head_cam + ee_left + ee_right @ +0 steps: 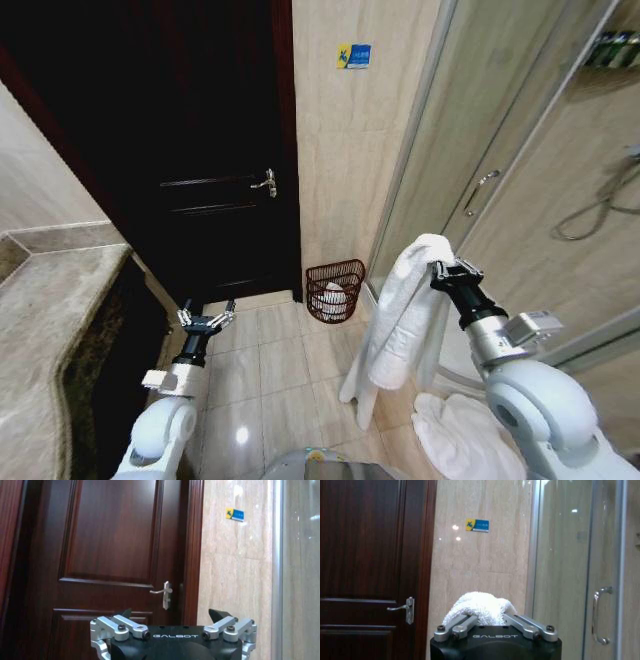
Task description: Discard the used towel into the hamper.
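Right gripper (441, 267): jaws clamped on the white towel (400, 315), pinching a bunched fold at its top. In the right wrist view the fold (479, 609) bulges up between the two fingers (454, 625); the pinch point itself is hidden behind the gripper body. The rest of the towel drapes down below the jaws on the robot's left side of the arm, its lower end hanging just above the floor tiles (285, 365). The right arm is raised, in front of the glass shower door (500, 170).

Left gripper (206, 320): jaws spread wide, nothing between them. It sits low on the robot's left, beside the stone counter (50, 300), pointing at the dark wooden door (200, 150). In the left wrist view the dark fingertips are inside the frame, visible above the finger links (120, 627).

Hamper (334, 290): reddish-brown open-weave basket on the floor against the beige wall (350, 150), between the door frame and the shower enclosure. It is well apart from both grippers, ahead of and lower than the held towel. Something white lies inside it, probably more cloth, hard to make out through the weave.

Another white heap (465, 430) lies on the floor by the right arm's base, partly covered by the arm.

Small blue-and-yellow sticker (353, 56) high on the wall above the hamper; text unreadable.
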### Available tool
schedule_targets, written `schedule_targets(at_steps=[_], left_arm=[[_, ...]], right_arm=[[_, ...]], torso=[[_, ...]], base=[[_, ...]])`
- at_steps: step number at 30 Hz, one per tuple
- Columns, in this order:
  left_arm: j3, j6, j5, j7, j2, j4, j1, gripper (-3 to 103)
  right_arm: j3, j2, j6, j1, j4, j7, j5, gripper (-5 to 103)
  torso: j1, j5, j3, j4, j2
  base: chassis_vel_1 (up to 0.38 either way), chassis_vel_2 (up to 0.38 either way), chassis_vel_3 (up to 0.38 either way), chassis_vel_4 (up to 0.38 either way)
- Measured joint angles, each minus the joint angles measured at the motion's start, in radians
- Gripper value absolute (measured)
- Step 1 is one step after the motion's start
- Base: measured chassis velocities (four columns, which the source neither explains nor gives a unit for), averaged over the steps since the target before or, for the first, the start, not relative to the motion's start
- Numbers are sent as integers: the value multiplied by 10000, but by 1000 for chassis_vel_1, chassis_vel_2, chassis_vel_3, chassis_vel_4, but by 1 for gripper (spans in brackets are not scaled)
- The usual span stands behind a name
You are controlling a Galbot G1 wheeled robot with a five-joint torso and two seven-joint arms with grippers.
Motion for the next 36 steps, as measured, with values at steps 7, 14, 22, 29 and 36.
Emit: schedule_targets(at_steps=[7, 14, 22, 29, 36], left_arm=[[-28, 134, 45, 233, -27, -41, 59, 100], [-21, 128, 66, 234, -33, -68, 51, 100], [2, -83, 89, 155, -41, -42, 38, 100], [5, -123, 53, 72, -58, -23, 19, 100], [-64, -85, 30, -102, -108, 46, -12, 100]], right_arm=[[29, 22, 0, -24, 0, -1, -24, 4], [41, -6, 2, -21, 0, 2, -27, 4], [28, -2, 115, -14, 0, 28, 12, 4], [47, -80, 236, 215, 0, 52, 40, 4], [-40, -272, 412, 1078, -645, -35, -23, 4]], torso=[[-6, 6, -2, -1, 1], [-3, 1, -1, 0, 1], [-1, 2, -1, 2, 0], [-5, 4, -2, -2, 2], [-6, 3, -2, -1, 3]], base=[[-100, 113, 111, -94], [-58, 143, 133, -57], [-7, 119, 104, -13], [2, 16, 6, 1], [0, 0, 0, 0]])
